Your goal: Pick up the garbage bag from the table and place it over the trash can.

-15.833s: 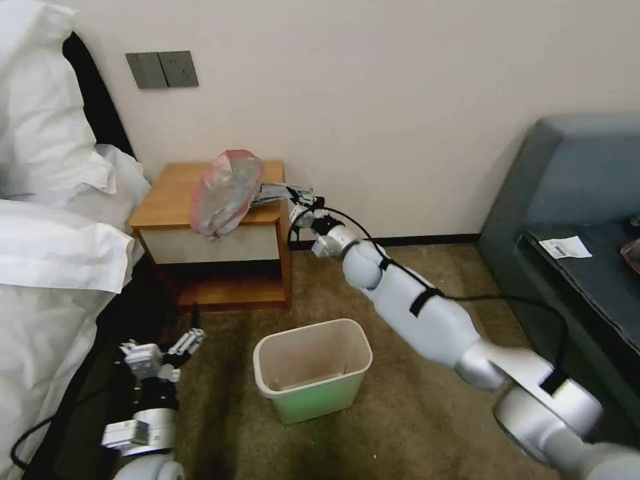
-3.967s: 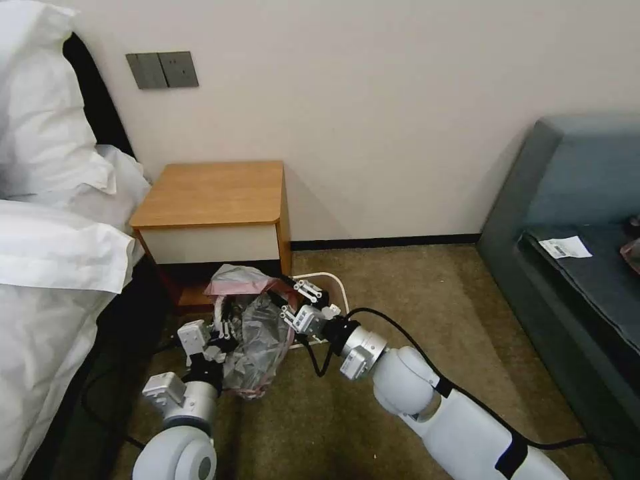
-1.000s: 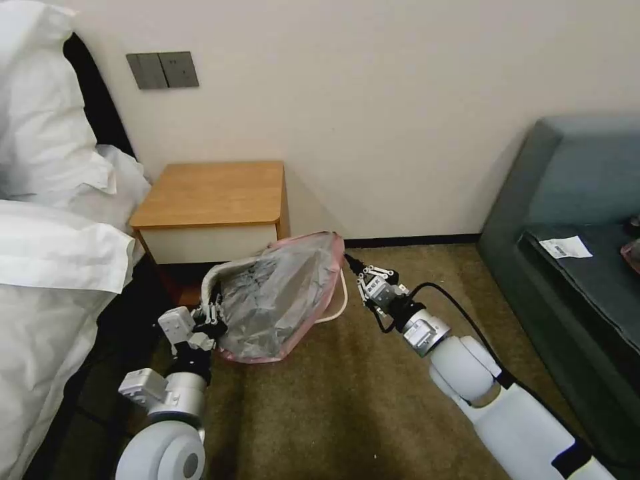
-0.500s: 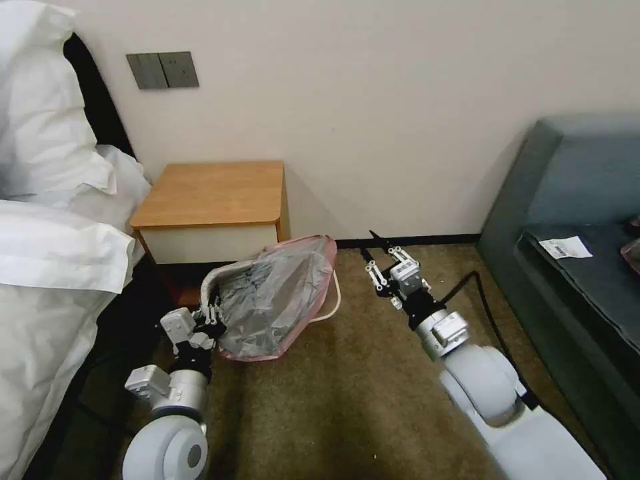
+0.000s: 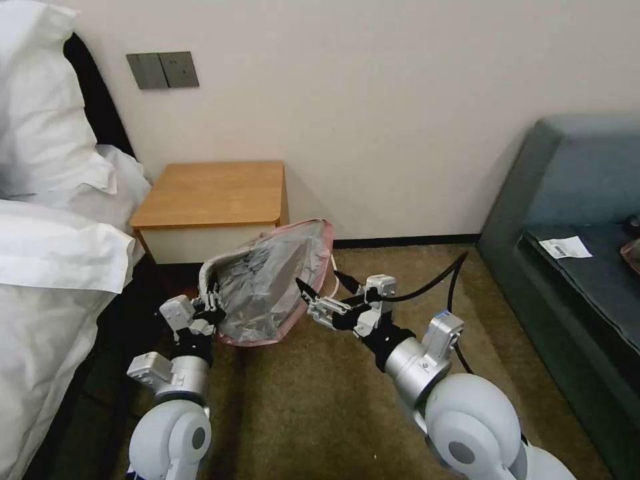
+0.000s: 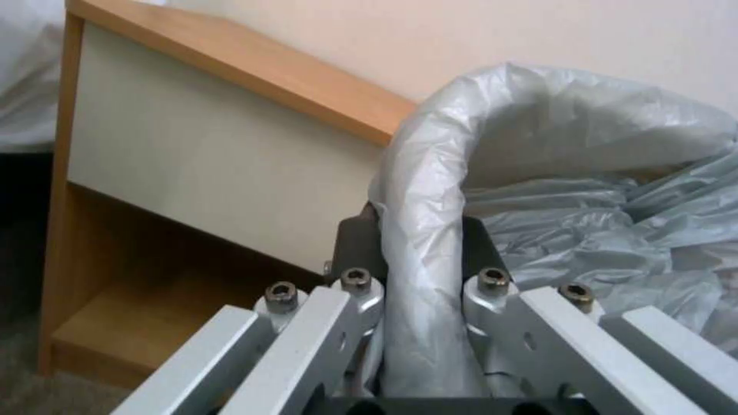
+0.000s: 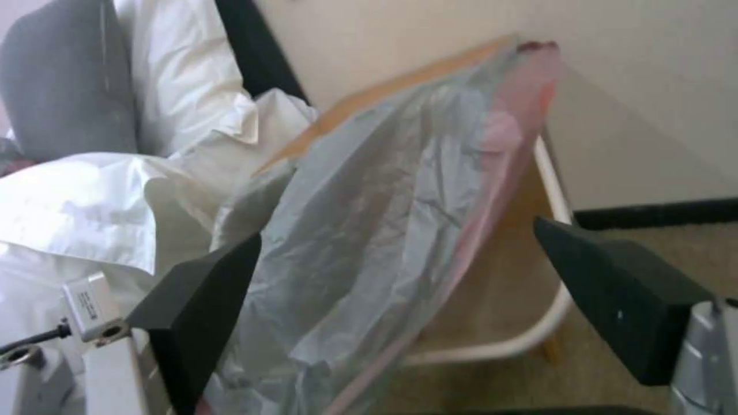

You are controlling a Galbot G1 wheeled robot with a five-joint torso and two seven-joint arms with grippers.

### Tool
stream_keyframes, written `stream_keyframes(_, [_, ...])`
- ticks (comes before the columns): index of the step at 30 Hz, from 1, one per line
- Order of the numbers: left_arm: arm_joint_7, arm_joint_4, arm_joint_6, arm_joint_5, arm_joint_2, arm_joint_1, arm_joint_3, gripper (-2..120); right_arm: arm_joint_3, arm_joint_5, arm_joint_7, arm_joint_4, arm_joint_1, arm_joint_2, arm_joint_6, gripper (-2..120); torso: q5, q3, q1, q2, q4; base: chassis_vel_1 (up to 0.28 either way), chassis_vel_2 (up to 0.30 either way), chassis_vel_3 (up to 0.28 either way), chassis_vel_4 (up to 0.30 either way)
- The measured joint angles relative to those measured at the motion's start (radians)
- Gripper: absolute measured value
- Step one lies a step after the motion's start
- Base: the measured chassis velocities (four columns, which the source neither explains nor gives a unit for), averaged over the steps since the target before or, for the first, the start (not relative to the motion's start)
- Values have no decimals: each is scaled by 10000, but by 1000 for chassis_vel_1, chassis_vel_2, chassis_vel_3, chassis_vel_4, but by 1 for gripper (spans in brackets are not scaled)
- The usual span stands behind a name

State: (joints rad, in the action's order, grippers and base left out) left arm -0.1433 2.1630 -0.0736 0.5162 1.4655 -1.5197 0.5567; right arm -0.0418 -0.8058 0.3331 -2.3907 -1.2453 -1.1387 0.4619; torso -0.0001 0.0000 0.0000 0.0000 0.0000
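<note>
Swinging back toward the garbage bag, the right gripper has jaws spread; the left gripper pinches bag over trash can rim. Thin plastic may slip off the uncovered side.

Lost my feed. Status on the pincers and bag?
Left pincer shut on garbage bag and trash can rim. Right pincer open at bag's pink edge. Bag partly over can.

brown carpet, trash can, table
</note>
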Motion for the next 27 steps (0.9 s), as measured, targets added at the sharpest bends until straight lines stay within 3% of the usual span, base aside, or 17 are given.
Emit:
stream_keyframes(9, [38, -12, 171, -562, 136, -55, -48, 9, 28, -1049, 416, -206, 141, -150, 233, 97, 0, 0, 0, 0, 0, 0, 0, 0, 0])
stream_keyframes(27, [108, 290, 296, -861, 219, -263, -89, 9, 319, -917, 445, 790, 648, -461, 205, 97, 1, 0, 0, 0, 0, 0, 0, 0, 0])
